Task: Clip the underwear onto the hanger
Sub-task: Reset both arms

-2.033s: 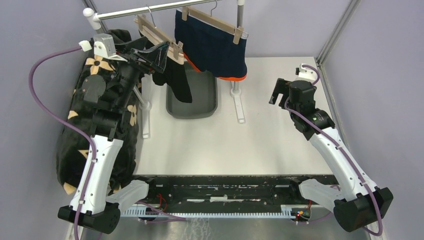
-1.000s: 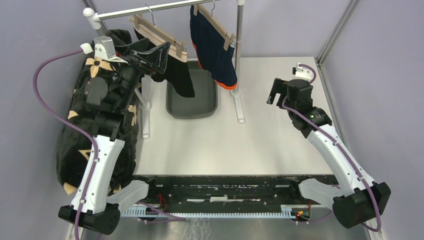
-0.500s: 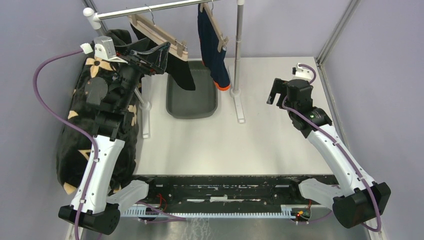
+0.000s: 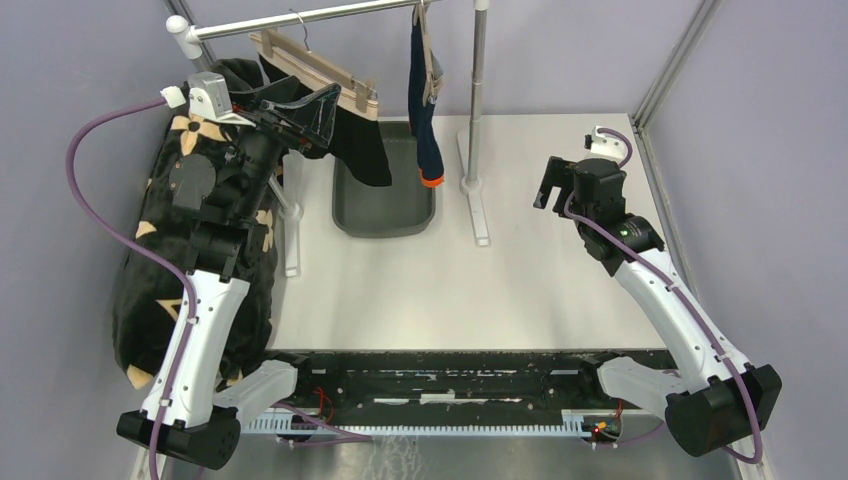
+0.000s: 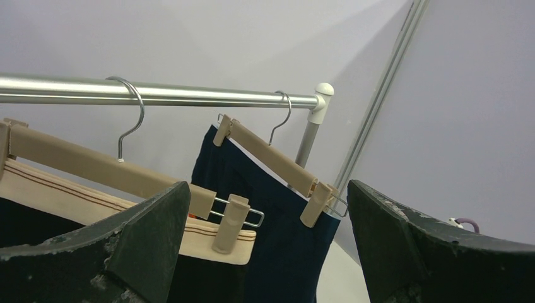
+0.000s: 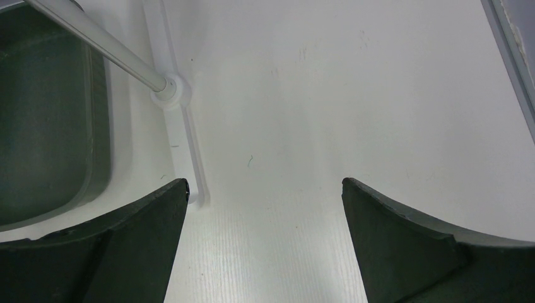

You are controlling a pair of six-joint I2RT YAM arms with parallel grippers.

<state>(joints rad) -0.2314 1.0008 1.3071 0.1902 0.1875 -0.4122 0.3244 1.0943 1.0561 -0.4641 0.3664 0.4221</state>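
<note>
Clipping stage: underwear (image 4: 362, 150) up on the hanger (image 5: 94, 165), nothing in hand.
Nearest us the right gripper (image 6: 264, 183) hangs open over the table (image 6: 378, 95), empty; the left gripper (image 5: 268, 186) gapes empty too, up at the hanger. The pale waistband (image 5: 76, 196) sits pinched in the two clips (image 5: 228, 214) we see, one at each end. Next, we reckon: back off clear of the navy pair (image 5: 277, 233) beyond.

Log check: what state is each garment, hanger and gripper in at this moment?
navy underwear: clipped at both corners to the right hanger.
right hanger: hooked on the rail.
black underwear: waistband under both of the left hanger's visible clips.
left gripper: jaws open, holding nothing.
right gripper: jaws open, holding nothing.
</note>
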